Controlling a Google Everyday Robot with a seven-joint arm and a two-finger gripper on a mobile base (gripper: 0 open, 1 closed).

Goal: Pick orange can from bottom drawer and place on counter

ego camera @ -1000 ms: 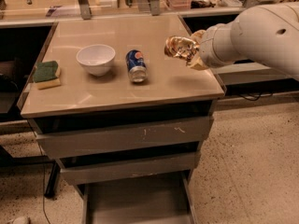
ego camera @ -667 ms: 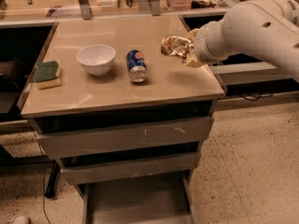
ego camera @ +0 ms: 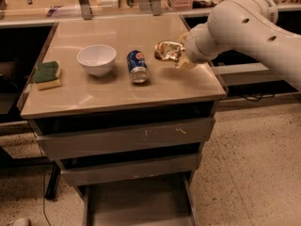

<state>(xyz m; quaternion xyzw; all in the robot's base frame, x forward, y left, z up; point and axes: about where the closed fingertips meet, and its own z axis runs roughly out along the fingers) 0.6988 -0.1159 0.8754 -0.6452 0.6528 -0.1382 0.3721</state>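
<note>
My gripper [ego camera: 175,55] hangs over the right part of the beige counter [ego camera: 117,93], shut on the shiny golden-orange can [ego camera: 168,51]. It holds the can on its side a little above the surface, right of the blue can [ego camera: 137,66]. The white arm comes in from the upper right. The bottom drawer [ego camera: 136,204] stands pulled open below, and its grey floor shows nothing on it.
A white bowl [ego camera: 96,59] stands left of the blue can, which lies on the counter. A green and yellow sponge [ego camera: 46,75] lies near the left edge. Two shut grey drawers [ego camera: 127,138] sit under the counter. Speckled floor lies to the right.
My arm has carried the orange can a short way left, further over the counter and closer to the blue can. Nothing else has moved.
</note>
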